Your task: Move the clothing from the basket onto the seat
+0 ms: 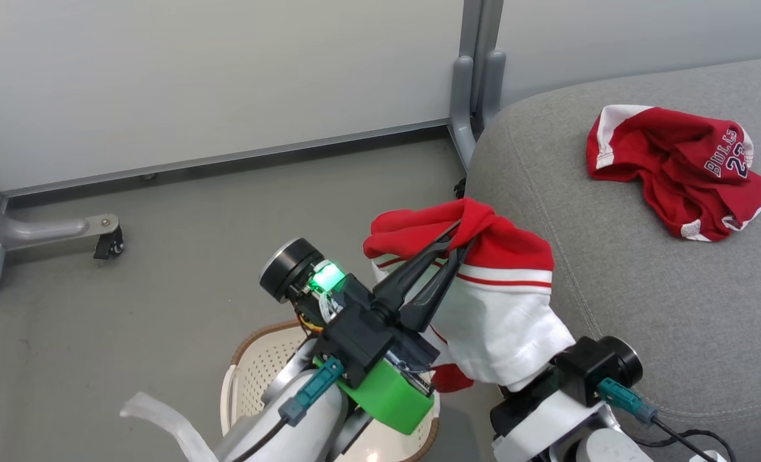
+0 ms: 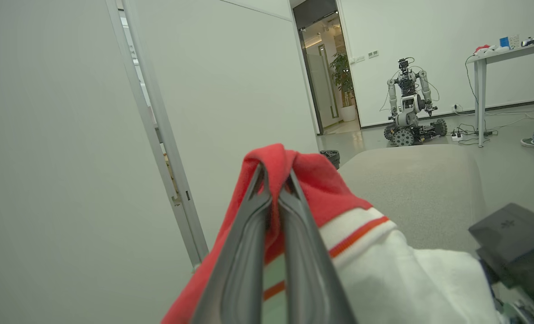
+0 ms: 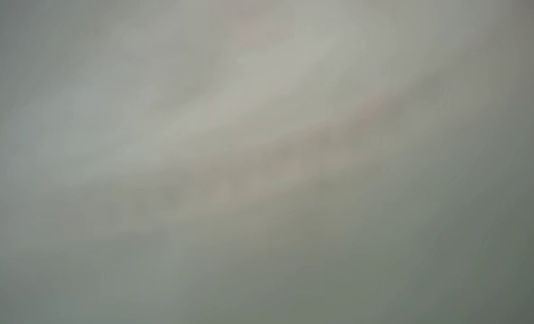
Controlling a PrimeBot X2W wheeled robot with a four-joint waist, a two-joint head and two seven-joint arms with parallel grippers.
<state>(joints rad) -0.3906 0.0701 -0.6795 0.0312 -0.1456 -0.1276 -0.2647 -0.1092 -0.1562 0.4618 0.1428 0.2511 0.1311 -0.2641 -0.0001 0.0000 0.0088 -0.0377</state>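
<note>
Left gripper [image 1: 461, 234] clamped on red-white garment [image 1: 502, 301], cloth draping toward 5 o'clock; basket [image 1: 258, 359] at 7 o'clock; right gripper closed, buried under white panel; BULLS jersey [image 1: 669, 167] on seat [image 1: 643, 269]

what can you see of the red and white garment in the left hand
Soft red fabric garment with a broad white panel and thin red stripes, bunched and hanging. The left hand is shut on a red fold at its top, holding it up by the rounded edge of the grey seat. Its white lower part drapes over the right arm.
</note>
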